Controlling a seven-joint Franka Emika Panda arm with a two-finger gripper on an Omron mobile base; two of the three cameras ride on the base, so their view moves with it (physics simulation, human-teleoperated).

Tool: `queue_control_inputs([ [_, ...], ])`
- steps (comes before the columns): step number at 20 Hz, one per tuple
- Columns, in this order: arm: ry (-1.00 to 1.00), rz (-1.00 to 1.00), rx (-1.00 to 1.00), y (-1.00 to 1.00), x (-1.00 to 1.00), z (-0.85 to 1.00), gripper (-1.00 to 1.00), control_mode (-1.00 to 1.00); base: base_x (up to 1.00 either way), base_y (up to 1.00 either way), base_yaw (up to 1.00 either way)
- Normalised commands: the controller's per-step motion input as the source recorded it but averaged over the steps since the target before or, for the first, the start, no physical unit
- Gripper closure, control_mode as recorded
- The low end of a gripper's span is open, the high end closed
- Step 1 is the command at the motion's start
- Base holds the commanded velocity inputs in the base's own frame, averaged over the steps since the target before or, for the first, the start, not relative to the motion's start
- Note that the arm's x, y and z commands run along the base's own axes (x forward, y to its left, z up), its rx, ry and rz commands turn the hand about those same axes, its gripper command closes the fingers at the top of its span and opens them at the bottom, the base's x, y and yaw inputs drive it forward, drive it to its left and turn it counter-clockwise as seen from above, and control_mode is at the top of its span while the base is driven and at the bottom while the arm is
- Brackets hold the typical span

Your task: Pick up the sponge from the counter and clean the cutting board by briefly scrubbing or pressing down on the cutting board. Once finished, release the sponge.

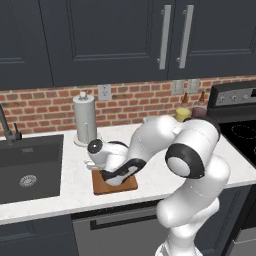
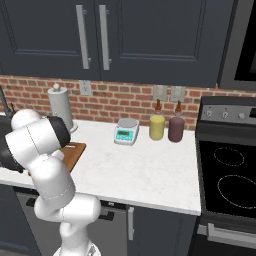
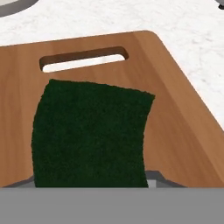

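The dark green sponge sits in the middle of the hand view, held low over the brown wooden cutting board; its far edge lies just short of the board's slot handle. My fingertips are hidden behind the sponge. Whether it presses on the wood I cannot tell. From the left base view my gripper points down onto the cutting board, which lies on the white counter near its front edge. In the right base view my arm covers most of the cutting board.
A paper towel roll stands just behind the board. The dark sink lies to its left. A grey-topped scale, a yellow bottle and a dark bottle stand further right, before the stove.
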Motion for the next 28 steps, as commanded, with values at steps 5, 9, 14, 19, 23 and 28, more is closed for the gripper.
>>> queue_control_inputs([
  [5, 0.01, 0.0, -0.04, 0.12, -0.88, -0.54, 1.0, -1.0, 0.0, 0.0, 0.0],
  [9, 0.0, 0.0, -0.03, 0.08, -0.84, -0.7, 1.0, -1.0, 0.0, 0.0, 0.0],
  [14, 0.07, 0.0, 0.0, 0.0, -0.64, -0.68, 1.0, -1.0, 0.0, 0.0, 0.0],
  [19, 0.17, 0.0, 0.01, -0.18, -0.39, -0.46, 1.0, -1.0, 0.0, 0.0, 0.0],
  [23, 0.17, -0.01, 0.05, -0.41, -0.4, -0.24, 1.0, -1.0, 0.0, 0.0, 0.0],
  [28, -0.14, -0.03, 0.03, -0.3, -0.52, 0.1, 1.0, -1.0, 0.0, 0.0, 0.0],
])
